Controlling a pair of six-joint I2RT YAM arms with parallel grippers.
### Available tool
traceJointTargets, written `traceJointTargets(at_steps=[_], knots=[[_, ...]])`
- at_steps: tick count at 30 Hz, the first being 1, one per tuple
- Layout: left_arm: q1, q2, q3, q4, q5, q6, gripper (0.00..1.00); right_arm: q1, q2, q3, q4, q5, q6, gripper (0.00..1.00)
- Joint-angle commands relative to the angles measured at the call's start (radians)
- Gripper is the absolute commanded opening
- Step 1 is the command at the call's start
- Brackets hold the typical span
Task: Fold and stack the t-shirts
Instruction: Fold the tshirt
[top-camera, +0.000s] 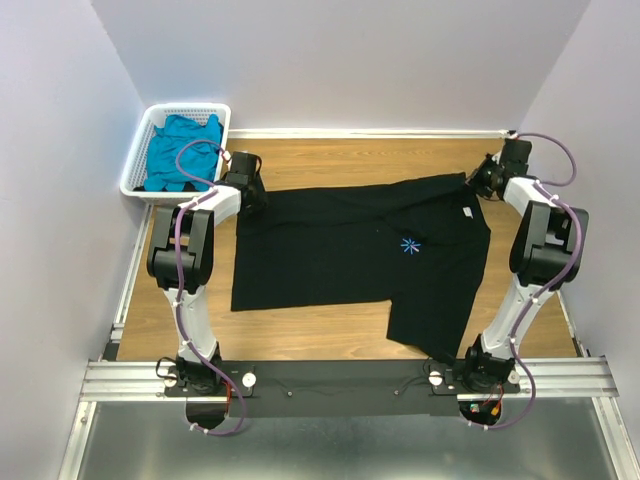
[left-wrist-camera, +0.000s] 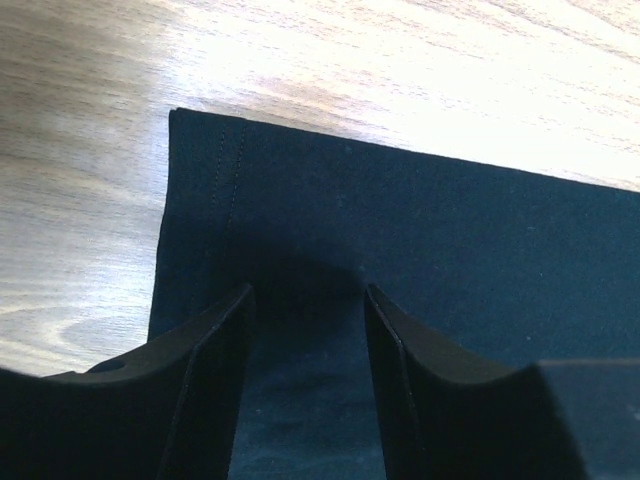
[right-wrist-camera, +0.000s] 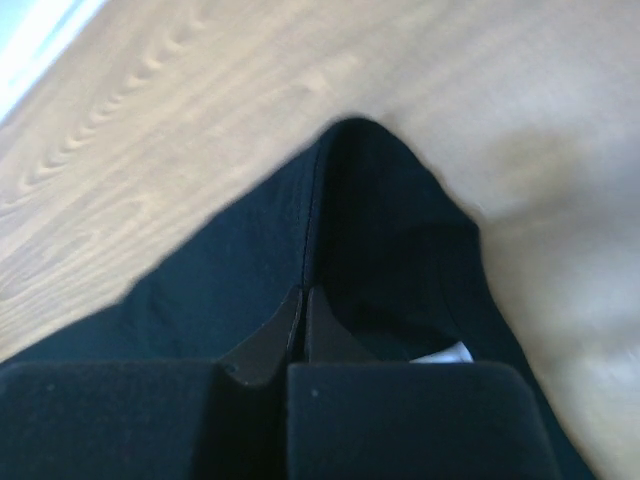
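We find folding barely begun: black t-shirt (top-camera: 340, 250) flat on the worktop (top-camera: 300, 330) beside the basket (top-camera: 135, 165), teal t-shirt (top-camera: 180, 145) inside it; right claw (right-wrist-camera: 303, 300) pinches the black t-shirt, left claw (left-wrist-camera: 308, 295) spread.

One black t-shirt (top-camera: 330, 250), seemingly one teal t-shirt (top-camera: 180, 150), one basket (top-camera: 190, 106).

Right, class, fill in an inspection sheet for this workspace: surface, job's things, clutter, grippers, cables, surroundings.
Surface: wooden table, cloth spread across it.
Job's things: black t-shirt lying flat; teal t-shirt bunched in the white basket.
Clutter: nothing seen.
Grippers: left gripper open over the black t-shirt's far left corner; right gripper shut on its far right corner.
Cables: purple cables run along both arms.
Surroundings: pale walls on three sides.
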Motion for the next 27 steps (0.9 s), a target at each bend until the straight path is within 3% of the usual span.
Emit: traceJointTargets(at_steps=[1, 13, 19, 22, 23, 27], knots=[[0.016, 0.015, -0.045, -0.098, -0.022, 0.0, 0.56, -0.027, -0.05, -0.074, 0.004, 0.082, 0.025, 0.01], [0.018, 0.003, -0.052, -0.092, -0.012, 0.0, 0.56, -0.05, 0.028, -0.088, 0.004, 0.062, 0.026, 0.01], [0.018, -0.031, -0.057, -0.084, -0.012, 0.0, 0.64, -0.05, 0.041, -0.065, 0.004, 0.039, 0.014, 0.07], [0.018, -0.075, -0.061, -0.087, -0.005, 0.002, 0.73, -0.05, 0.015, -0.063, 0.004, 0.036, 0.011, 0.14], [0.016, -0.118, -0.06, -0.092, 0.007, 0.008, 0.78, -0.05, -0.016, -0.062, 0.003, 0.028, 0.002, 0.3], [0.016, -0.157, -0.046, -0.09, 0.021, 0.014, 0.82, -0.05, -0.022, -0.024, 0.004, 0.014, -0.001, 0.43]])
